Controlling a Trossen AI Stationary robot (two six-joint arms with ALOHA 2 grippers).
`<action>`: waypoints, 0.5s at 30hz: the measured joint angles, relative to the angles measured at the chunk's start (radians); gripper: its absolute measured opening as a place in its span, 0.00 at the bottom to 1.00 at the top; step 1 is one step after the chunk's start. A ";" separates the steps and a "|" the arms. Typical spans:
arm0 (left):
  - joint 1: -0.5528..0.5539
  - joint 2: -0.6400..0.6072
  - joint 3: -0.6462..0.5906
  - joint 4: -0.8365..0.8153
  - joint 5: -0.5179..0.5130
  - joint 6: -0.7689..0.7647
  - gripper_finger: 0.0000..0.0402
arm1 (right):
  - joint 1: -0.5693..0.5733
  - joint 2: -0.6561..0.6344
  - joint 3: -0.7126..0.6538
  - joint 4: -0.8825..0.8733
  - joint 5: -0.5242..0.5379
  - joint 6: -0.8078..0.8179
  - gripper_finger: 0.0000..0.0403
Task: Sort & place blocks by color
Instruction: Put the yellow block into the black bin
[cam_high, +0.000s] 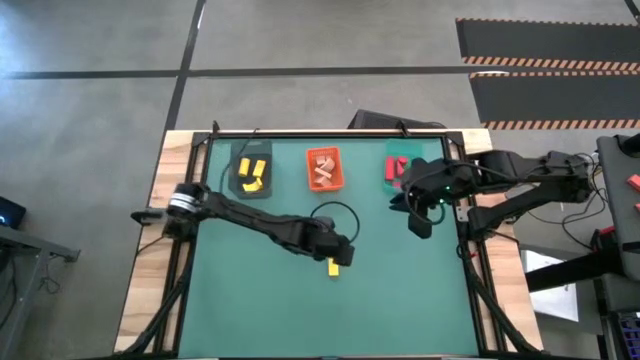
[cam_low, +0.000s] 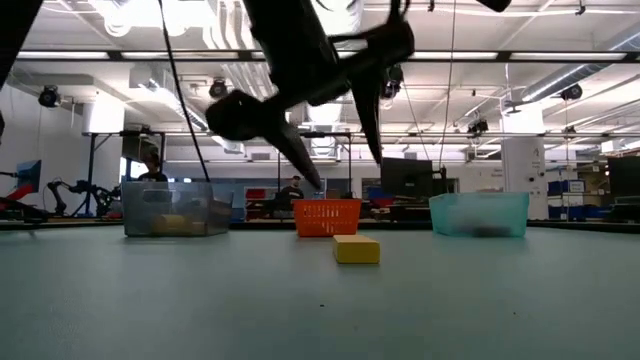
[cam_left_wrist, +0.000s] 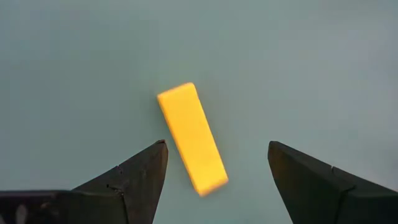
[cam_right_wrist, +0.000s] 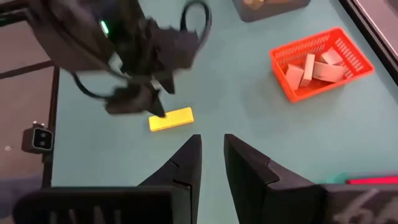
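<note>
Last yellow block, left arm lined up for the pick.

My left gripper (cam_left_wrist: 217, 171) hangs wide open above the yellow block (cam_left_wrist: 191, 138), which lies alone on the mat. I judge I must drop, close, then carry it to the grey tray (cam_high: 251, 176). My right gripper (cam_right_wrist: 212, 158) waits near the teal tray (cam_high: 403, 170), fingers nearly together, empty.

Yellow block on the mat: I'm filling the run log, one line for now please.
left gripper open above yellow block | right gripper empty, beside teal tray
</note>
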 joint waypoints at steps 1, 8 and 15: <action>0.000 0.019 0.007 0.000 -0.012 0.000 0.65 | 0.001 -0.005 0.000 0.000 0.001 0.000 0.15; 0.001 0.132 0.040 0.000 -0.058 -0.003 0.65 | 0.001 -0.019 0.000 0.000 0.002 -0.013 0.15; -0.002 0.183 0.044 -0.021 -0.070 -0.003 0.65 | 0.001 -0.012 0.000 -0.002 0.001 -0.028 0.15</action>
